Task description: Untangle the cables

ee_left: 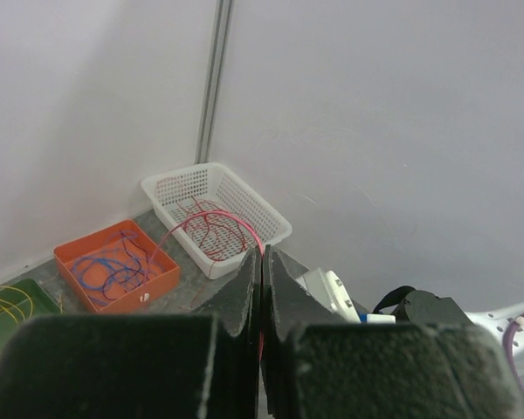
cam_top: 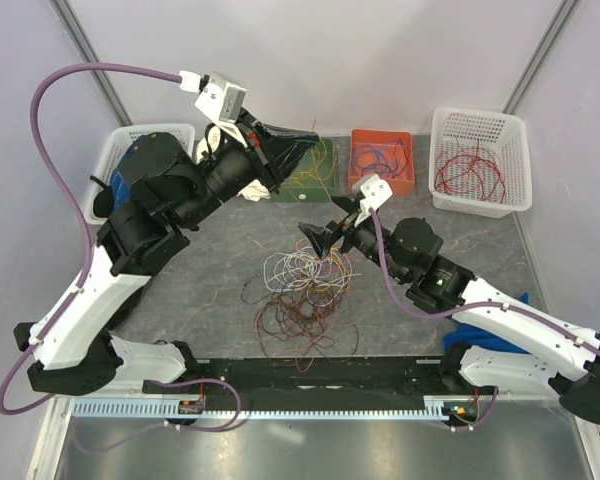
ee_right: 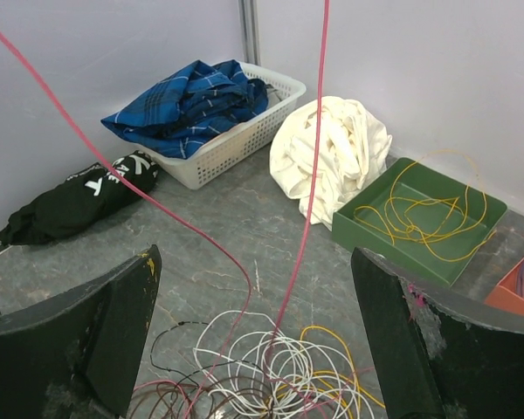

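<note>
The knotted cables (cam_top: 302, 295) lie mid-frame on the desk (cam_top: 210, 260) in the top view, just below the right gripper (cam_top: 328, 235), whose fingers are spread wide. The left gripper (ee_left: 261, 266) is pressed together, pinching a pink cable (ee_right: 313, 157) that runs taut up from the heap. An orange tray (ee_left: 157, 284) and a white basket (ee_left: 244, 249) stand beyond it. The right wrist view alone shows a black bag (ee_right: 74, 201) near a cream cloth (ee_right: 332, 144) and a green tray (ee_right: 419, 218).
</note>
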Motion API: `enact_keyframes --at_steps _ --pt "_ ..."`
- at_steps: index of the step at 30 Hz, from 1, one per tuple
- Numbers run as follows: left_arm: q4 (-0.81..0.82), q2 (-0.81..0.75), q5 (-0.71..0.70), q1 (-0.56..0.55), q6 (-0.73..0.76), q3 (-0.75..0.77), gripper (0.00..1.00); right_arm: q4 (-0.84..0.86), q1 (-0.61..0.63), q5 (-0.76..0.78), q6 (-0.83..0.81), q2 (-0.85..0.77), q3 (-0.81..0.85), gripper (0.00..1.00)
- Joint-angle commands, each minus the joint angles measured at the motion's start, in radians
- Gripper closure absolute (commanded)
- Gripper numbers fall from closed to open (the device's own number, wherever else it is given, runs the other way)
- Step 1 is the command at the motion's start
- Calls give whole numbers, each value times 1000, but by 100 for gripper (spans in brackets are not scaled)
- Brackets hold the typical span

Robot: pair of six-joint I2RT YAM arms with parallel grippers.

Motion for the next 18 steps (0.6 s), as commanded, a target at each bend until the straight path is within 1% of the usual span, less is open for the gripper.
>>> enact_keyframes --at_steps 1,3,6,7,9,10,13,18 --pt "-10 -25 50 2 -43 19 98 61 -1 7 5 26 58 4" --pt "-10 -28 51 2 -49 7 98 83 -3 -4 8 39 64 9" --pt "-7 -36 51 2 -54 -15 98 120 -3 -30 26 51 64 26" --pt "-9 -37 48 2 -54 -20 98 124 -3 -40 30 62 67 41" --pt "-9 -45 39 4 -54 -36 98 127 -1 -48 39 72 75 53" --pt "-7 -48 31 2 -54 -43 98 130 -3 -53 45 80 75 61" --pt "-4 -59 21 4 -57 -70 98 152 -3 -59 56 79 64 71" --pt "13 -82 2 4 -63 -119 98 164 -3 -66 62 75 59 74"
